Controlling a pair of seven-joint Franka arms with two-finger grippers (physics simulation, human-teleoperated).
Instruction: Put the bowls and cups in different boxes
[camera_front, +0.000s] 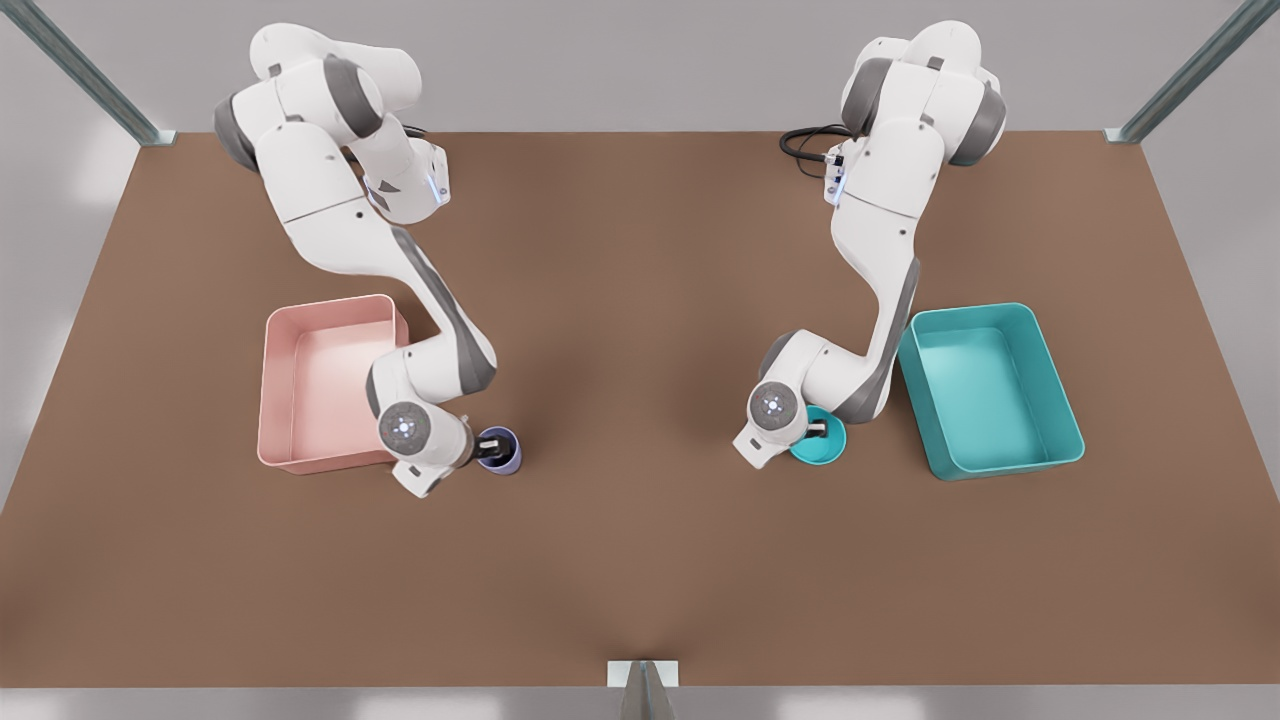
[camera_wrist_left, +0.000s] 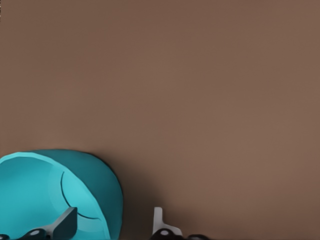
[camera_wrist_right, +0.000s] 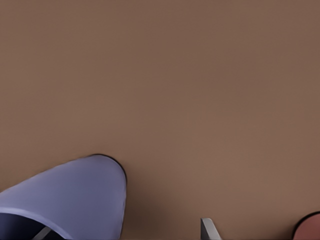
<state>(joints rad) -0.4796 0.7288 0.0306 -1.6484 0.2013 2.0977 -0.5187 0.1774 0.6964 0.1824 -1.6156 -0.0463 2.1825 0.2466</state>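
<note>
The teal bowl (camera_front: 818, 452) (camera_wrist_left: 35, 190) stands on the brown table just left of the teal box (camera_front: 985, 390), on the front view's right. My left gripper (camera_front: 822, 430) (camera_wrist_left: 112, 226) is open astride its rim, one finger inside the bowl and one outside. On the front view's left the lavender cup (camera_front: 506, 458) (camera_wrist_right: 75, 195) stands upright beside the pink box (camera_front: 320, 385). My right gripper (camera_front: 490, 447) (camera_wrist_right: 125, 233) is open over the cup's wall, one finger inside and the other outside. Both boxes hold nothing.
The brown table (camera_front: 640, 300) stretches wide between the two arms and toward the near edge. A corner of the pink box (camera_wrist_right: 308, 229) lies close to the right gripper. Metal frame posts stand at the table's far corners and at the near edge's middle.
</note>
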